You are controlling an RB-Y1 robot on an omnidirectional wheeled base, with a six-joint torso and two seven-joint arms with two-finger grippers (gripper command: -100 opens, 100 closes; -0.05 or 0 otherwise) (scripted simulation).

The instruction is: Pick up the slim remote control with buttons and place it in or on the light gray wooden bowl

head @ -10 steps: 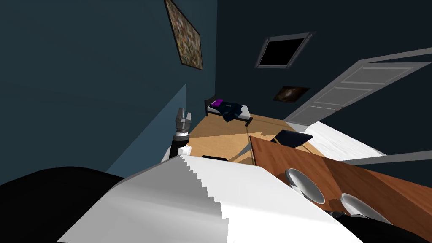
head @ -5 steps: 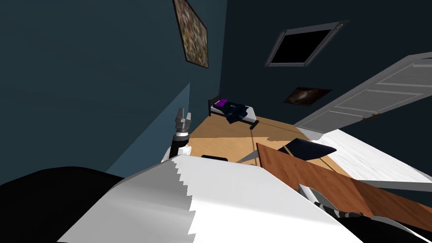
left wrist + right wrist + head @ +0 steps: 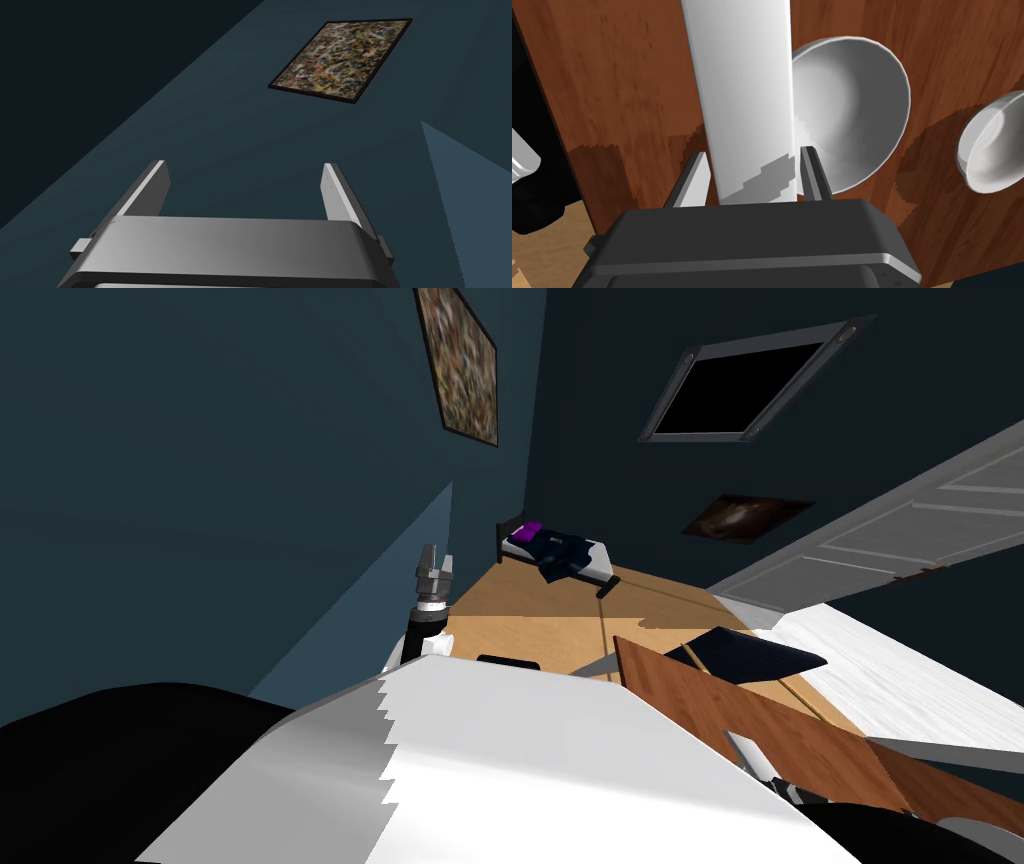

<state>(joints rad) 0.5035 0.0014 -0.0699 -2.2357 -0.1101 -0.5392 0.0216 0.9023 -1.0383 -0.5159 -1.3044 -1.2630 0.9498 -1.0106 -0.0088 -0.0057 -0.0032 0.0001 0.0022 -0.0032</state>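
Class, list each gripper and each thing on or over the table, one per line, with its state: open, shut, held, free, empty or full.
right gripper, shut on the remote
remote, held by its sides above the table
near bowl, upright on the table, empty, free
far bowl, upright on the table, empty, free
left gripper, open, holding nothing

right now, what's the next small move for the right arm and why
Probably shift the right gripper toward the nearer bowl before releasing: its fingers are shut on the white remote, but the remote lies along that bowl's rim, not over its middle.
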